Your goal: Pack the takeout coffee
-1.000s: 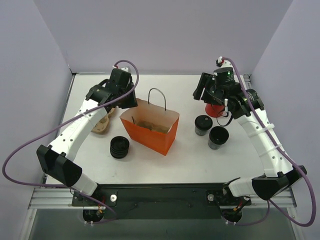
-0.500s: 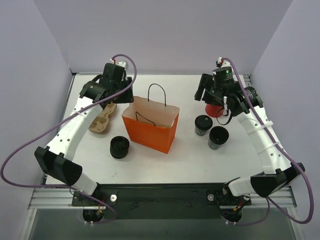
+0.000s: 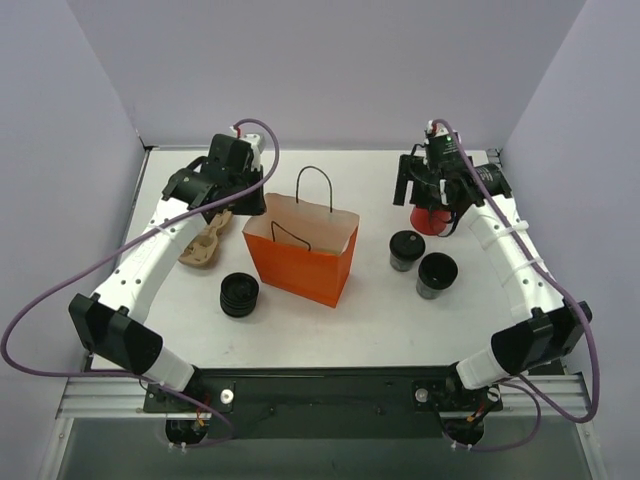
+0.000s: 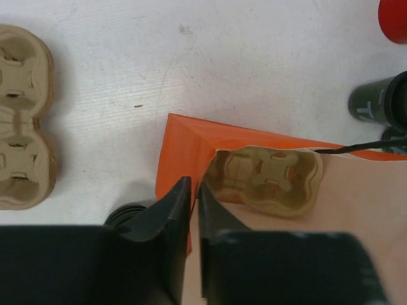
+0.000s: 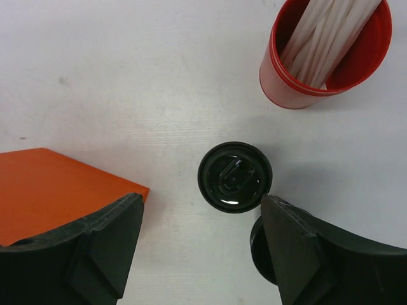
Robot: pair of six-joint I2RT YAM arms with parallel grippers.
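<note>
Two takeout coffee cups, small and dark, stand right of the orange paper bag [image 3: 300, 258]: one with a black lid [image 3: 404, 249] and one [image 3: 437, 274] nearer. In the right wrist view the lidded cup [image 5: 234, 176] sits just ahead of my right gripper [image 5: 202, 202], which is open wide above the table; the second cup [image 5: 257, 244] is mostly hidden behind the right finger. My left gripper [image 4: 194, 185] is shut on the bag's left rim [image 4: 181, 146], also seen from above [image 3: 247, 203]. A cardboard cup carrier [image 4: 267, 178] lies inside the bag.
A red cup of white straws [image 5: 324, 54] stands behind the coffees. A second cardboard carrier [image 3: 204, 241] lies left of the bag, and a low ribbed black round stack [image 3: 240, 294] sits at its front left.
The bag went from tilted to upright and open, with my left gripper staying at its left rim. My right gripper came down a little, above the red cup.
</note>
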